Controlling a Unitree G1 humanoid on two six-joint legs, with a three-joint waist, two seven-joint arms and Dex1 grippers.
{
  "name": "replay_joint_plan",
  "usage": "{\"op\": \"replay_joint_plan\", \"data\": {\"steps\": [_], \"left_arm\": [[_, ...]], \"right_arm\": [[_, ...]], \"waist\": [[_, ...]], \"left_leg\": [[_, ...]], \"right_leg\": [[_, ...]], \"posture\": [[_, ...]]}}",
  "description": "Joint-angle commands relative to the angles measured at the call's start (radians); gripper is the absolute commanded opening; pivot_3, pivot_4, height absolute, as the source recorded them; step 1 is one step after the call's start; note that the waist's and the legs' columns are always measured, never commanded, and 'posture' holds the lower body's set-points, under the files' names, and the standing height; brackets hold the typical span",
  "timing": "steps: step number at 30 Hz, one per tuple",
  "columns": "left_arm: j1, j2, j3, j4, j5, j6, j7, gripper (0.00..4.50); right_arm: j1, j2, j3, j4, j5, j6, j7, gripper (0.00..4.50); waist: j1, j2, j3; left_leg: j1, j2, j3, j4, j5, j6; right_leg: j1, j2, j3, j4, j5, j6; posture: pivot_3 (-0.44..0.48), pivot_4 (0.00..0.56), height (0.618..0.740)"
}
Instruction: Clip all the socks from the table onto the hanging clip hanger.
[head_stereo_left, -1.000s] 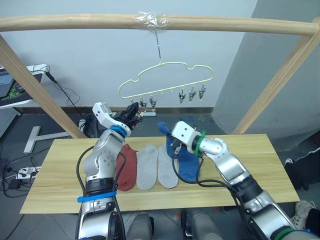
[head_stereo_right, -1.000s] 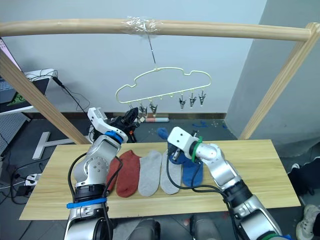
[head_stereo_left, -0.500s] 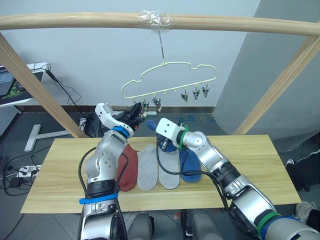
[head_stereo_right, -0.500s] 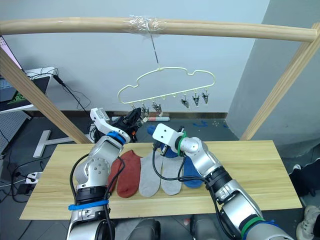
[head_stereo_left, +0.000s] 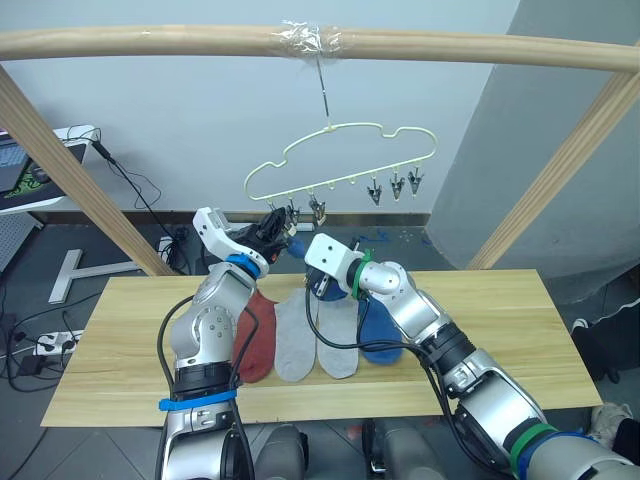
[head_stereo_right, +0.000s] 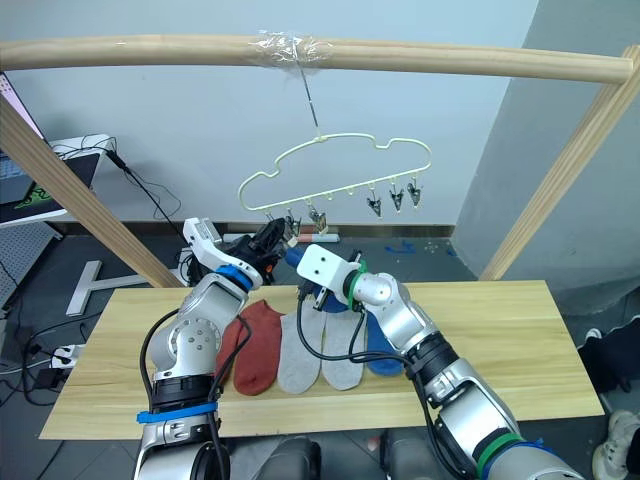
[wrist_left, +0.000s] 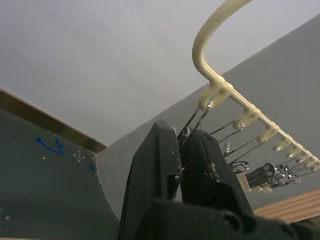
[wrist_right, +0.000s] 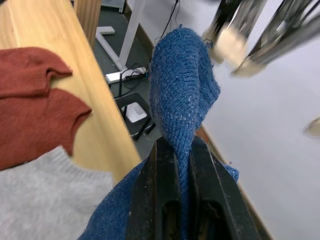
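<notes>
Here, two rust-red socks (head_stereo_right: 255, 345), two grey socks (head_stereo_right: 320, 350)

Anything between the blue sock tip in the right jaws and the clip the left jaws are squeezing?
Nothing solid: in the right eye view the blue sock tip sits just beside the clip held by the left gripper, open air between.

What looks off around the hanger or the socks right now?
The clip hanger hangs tilted, its left end lower where the left gripper is shut on the end clip. Otherwise things look orderly: the right gripper holds one blue sock up near the clips, and the other socks lie in a neat row on the table.
</notes>
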Motion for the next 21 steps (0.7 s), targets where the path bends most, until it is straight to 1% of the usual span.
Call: {"op": "replay_joint_plan", "data": {"steps": [1, 8, 9, 11, 13, 15, 16, 17, 18, 19, 21], "left_arm": [[-0.007, 0.000, -0.003, -0.034, -0.013, 0.004, -0.002, 0.15], [-0.010, 0.001, -0.006, -0.033, -0.009, 0.002, -0.005, 0.15], [-0.009, 0.001, -0.007, -0.034, -0.007, 0.001, -0.005, 0.15], [-0.006, 0.000, -0.010, -0.039, -0.008, -0.003, -0.010, 0.15], [-0.002, 0.001, -0.013, -0.047, -0.007, -0.007, -0.015, 0.86], [0.001, 0.002, -0.012, -0.052, -0.012, -0.006, -0.018, 1.42], [0.001, 0.002, -0.011, -0.054, -0.015, -0.005, -0.019, 1.81], [0.002, 0.002, -0.010, -0.056, -0.018, -0.004, -0.020, 2.07], [0.003, 0.003, -0.009, -0.058, -0.020, -0.003, -0.021, 2.45], [0.003, 0.003, -0.008, -0.058, -0.020, -0.004, -0.021, 2.69], [0.005, 0.005, -0.007, -0.059, -0.019, -0.004, -0.021, 3.33]], "right_arm": [[-0.028, 0.008, -0.026, -0.023, 0.003, -0.010, -0.018, 0.01], [-0.024, 0.012, -0.028, -0.042, 0.006, -0.007, -0.008, 0.01], [-0.023, 0.014, -0.027, -0.043, 0.007, -0.006, -0.008, 0.01], [-0.020, 0.018, -0.025, -0.047, 0.008, -0.006, -0.006, 0.01], [-0.020, 0.021, -0.025, -0.048, 0.007, -0.005, -0.004, 0.00], [-0.018, 0.021, -0.025, -0.048, 0.007, -0.006, -0.001, 0.00], [-0.018, 0.021, -0.025, -0.049, 0.006, -0.006, 0.000, 0.00], [-0.017, 0.021, -0.025, -0.050, 0.006, -0.006, 0.000, 0.00], [-0.017, 0.021, -0.026, -0.050, 0.005, -0.005, 0.001, 0.00], [-0.016, 0.020, -0.027, -0.049, 0.006, -0.007, 0.001, 0.00], [-0.015, 0.019, -0.027, -0.049, 0.007, -0.008, 0.003, 0.00]], "waist": [[0.000, 0.000, 0.000], [0.000, 0.000, 0.000], [0.000, 0.000, 0.000], [0.000, 0.000, 0.000], [0.000, 0.000, 0.000], [0.000, 0.000, 0.000], [0.000, 0.000, 0.000], [0.000, 0.000, 0.000], [0.000, 0.000, 0.000], [0.000, 0.000, 0.000], [0.000, 0.000, 0.000]], "left_leg": [[0.000, 0.000, 0.000, 0.000, 0.000, 0.000], [0.000, 0.000, 0.000, 0.000, 0.000, 0.000], [0.000, 0.000, 0.000, 0.000, 0.000, 0.000], [0.000, 0.000, 0.000, 0.000, 0.000, 0.000], [0.000, 0.000, 0.000, 0.000, 0.000, 0.000], [0.000, 0.000, 0.000, 0.000, 0.000, 0.000], [0.000, 0.000, 0.000, 0.000, 0.000, 0.000], [0.000, 0.000, 0.000, 0.000, 0.000, 0.000], [0.000, 0.000, 0.000, 0.000, 0.000, 0.000], [0.000, 0.000, 0.000, 0.000, 0.000, 0.000], [0.000, 0.000, 0.000, 0.000, 0.000, 0.000]], "right_leg": [[0.000, 0.000, 0.000, 0.000, 0.000, 0.000], [0.000, 0.000, 0.000, 0.000, 0.000, 0.000], [0.000, 0.000, 0.000, 0.000, 0.000, 0.000], [0.000, 0.000, 0.000, 0.000, 0.000, 0.000], [0.000, 0.000, 0.000, 0.000, 0.000, 0.000], [0.000, 0.000, 0.000, 0.000, 0.000, 0.000], [0.000, 0.000, 0.000, 0.000, 0.000, 0.000], [0.000, 0.000, 0.000, 0.000, 0.000, 0.000], [0.000, 0.000, 0.000, 0.000, 0.000, 0.000], [0.000, 0.000, 0.000, 0.000, 0.000, 0.000], [0.000, 0.000, 0.000, 0.000, 0.000, 0.000]], "posture": [[0.033, 0.171, 0.740], [0.033, 0.171, 0.740], [0.031, 0.161, 0.740], [0.031, 0.161, 0.740], [0.031, 0.161, 0.740], [0.031, 0.161, 0.740], [0.031, 0.161, 0.740], [0.031, 0.161, 0.740], [0.031, 0.161, 0.740], [0.031, 0.158, 0.740], [0.031, 0.158, 0.740]]}}
